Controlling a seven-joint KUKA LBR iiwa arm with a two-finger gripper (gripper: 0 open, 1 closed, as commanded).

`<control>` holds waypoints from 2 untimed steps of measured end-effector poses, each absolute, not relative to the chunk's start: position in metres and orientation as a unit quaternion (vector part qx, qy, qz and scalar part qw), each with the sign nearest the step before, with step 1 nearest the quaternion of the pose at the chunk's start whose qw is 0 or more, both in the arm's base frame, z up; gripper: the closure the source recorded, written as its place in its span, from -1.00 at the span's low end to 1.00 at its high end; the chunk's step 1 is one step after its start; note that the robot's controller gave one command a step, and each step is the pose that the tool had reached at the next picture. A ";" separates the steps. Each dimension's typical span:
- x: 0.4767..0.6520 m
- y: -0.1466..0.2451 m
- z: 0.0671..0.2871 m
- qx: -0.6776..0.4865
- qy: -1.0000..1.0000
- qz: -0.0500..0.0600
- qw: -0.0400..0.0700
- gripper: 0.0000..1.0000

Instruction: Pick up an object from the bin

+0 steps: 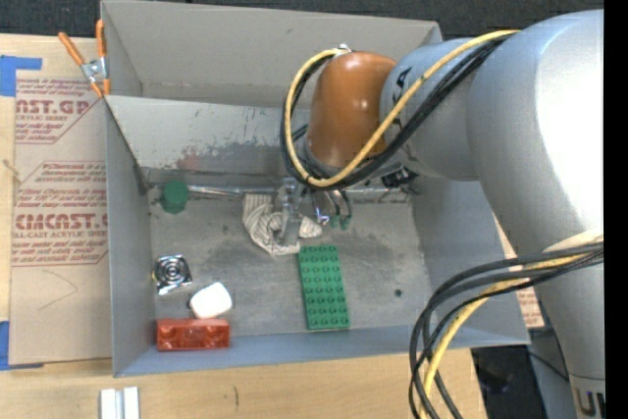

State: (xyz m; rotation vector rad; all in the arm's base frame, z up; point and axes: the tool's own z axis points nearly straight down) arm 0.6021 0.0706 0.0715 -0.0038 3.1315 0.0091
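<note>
While beside end effector [295, 219] — green plate [324, 288]

The arm [520, 103] reaches in from the right, orange wrist cover [343, 108] pointing down, gripper [297, 214] set low beneath it, yellow-and-black cables [290, 108] looped round the wrist

Green studded plate [324, 287]: one, at 6 o'clock in the bin.
Red studded brick [192, 335]: one, at 7 o'clock.
White block [210, 300]: one, at 7 o'clock.
Silver metal piece [172, 273]: one, at 8 o'clock.
Green round piece [175, 196]: one, at 10 o'clock.
Crumpled pale wad [267, 229]: one, mid-bin.
</note>
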 end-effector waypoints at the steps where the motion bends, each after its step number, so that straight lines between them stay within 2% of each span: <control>1: 0.590 0.073 0.073 0.007 1.000 0.004 0.011 1.00; 2: 0.595 0.078 0.087 -0.006 1.000 0.003 0.007 -1.00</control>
